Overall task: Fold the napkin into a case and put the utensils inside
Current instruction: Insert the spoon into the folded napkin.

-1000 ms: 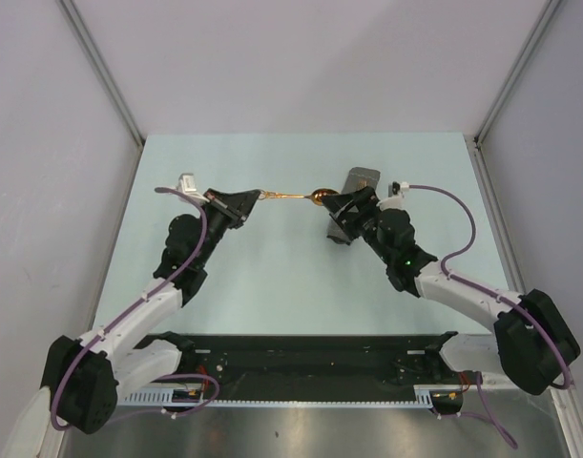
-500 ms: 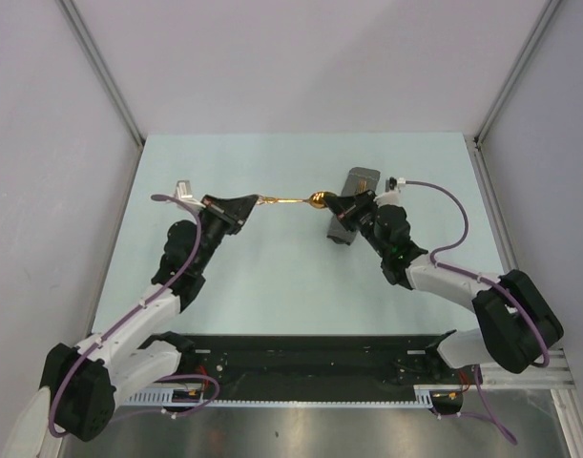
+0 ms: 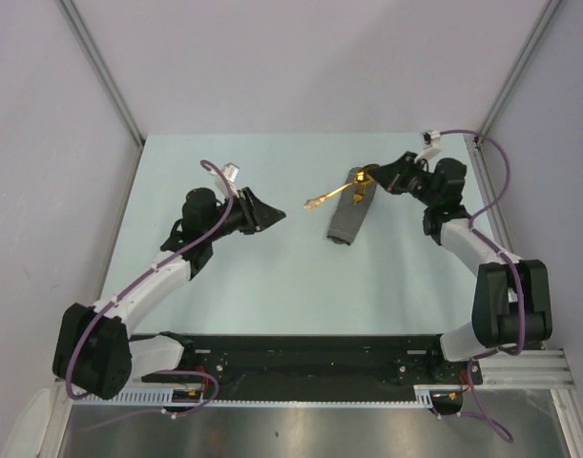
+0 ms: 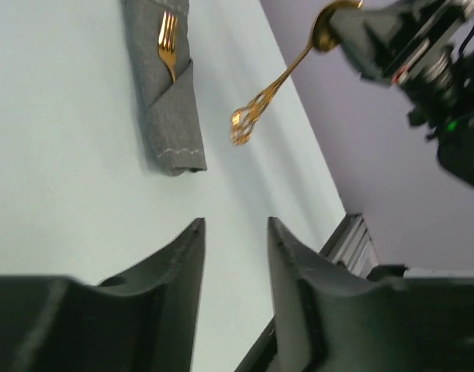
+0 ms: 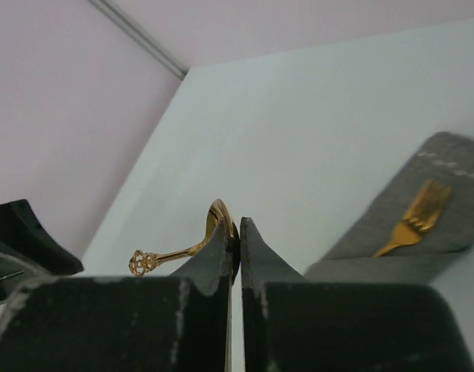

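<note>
**A:** What is the left tool [image 4: 235, 225] doing?

**B:** It has let go. A moment ago it was pinching the spoon's handle. Now its jaws stand about half open over the tabletop [image 3: 272, 277], with nothing in them.

**A:** So who has the spoon [image 4: 287, 74]?

**B:** The right tool [image 5: 237, 236]. It is shut tight on the spoon's bowl. It has carried the spoon right and back, so the fancy handle end hangs free in the air, pointing toward the left tool.

**A:** And the case [image 3: 346, 221]?

**B:** It lies flat on the tabletop, under and just beside the spoon. The fork [image 4: 168, 46] already sits in it, with its prongs sticking out of the pocket.

**A:** What does that mean?

**B:** The hand-over is done. I think only the spoon is left to slip in next to the fork.
</note>
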Available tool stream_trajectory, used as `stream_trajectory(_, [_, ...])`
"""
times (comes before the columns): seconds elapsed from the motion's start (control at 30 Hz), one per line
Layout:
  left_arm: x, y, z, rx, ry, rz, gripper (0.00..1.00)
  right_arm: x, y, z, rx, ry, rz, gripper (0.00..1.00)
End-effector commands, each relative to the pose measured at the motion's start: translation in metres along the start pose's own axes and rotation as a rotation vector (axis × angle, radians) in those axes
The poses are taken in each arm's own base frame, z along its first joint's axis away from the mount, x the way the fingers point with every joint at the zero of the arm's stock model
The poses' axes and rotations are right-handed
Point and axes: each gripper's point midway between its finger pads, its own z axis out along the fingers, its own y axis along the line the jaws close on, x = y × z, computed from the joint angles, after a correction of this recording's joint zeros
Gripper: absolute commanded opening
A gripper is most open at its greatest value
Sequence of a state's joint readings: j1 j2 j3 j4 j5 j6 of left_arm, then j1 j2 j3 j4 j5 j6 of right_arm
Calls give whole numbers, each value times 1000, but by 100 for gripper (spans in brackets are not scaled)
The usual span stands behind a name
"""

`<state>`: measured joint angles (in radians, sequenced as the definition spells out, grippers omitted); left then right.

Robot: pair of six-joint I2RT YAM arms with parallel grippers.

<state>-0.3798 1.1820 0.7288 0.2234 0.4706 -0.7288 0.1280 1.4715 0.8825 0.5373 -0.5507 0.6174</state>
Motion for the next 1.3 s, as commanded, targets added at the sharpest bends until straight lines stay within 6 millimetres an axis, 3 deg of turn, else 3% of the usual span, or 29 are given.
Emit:
stream_trajectory(0.0, [13,-18,21,139,100,0,38,-36,-45,-21,-40,81,-210,0])
stream_trajectory(0.03, [12,-25,30,179,96,3,36,-42,-56,-21,-44,105,-239,0])
stream_trajectory(0.07, [23,-36,37,217,136,-10,31,-40,-75,-17,-32,143,-238,0])
stream_trajectory(0.1, [29,-33,53,219,165,-23,28,-59,-85,-20,-46,152,-301,0])
stream_trajectory(0.2, [41,-52,77,275,213,-12,21,-70,-119,-24,-54,174,-274,0])
stream_trajectory(0.27, [62,-46,97,269,277,-32,17,-88,-129,-19,-55,162,-326,0])
stream_trajectory(0.3, [61,-50,104,282,283,-31,16,-81,-143,-16,-40,188,-304,0])
stream_trajectory(0.33, [70,-43,113,277,303,-44,15,-90,-146,-12,-39,180,-353,0])
stream_trajectory(0.57, [92,-38,153,289,354,-81,6,-100,-193,0,31,171,-397,0])
stream_trajectory(0.9, [110,-16,184,247,380,-132,1,-100,-215,26,32,166,-416,0])
stream_trajectory(1.27, [124,0,187,209,411,-164,0,-89,-219,47,6,166,-466,0])
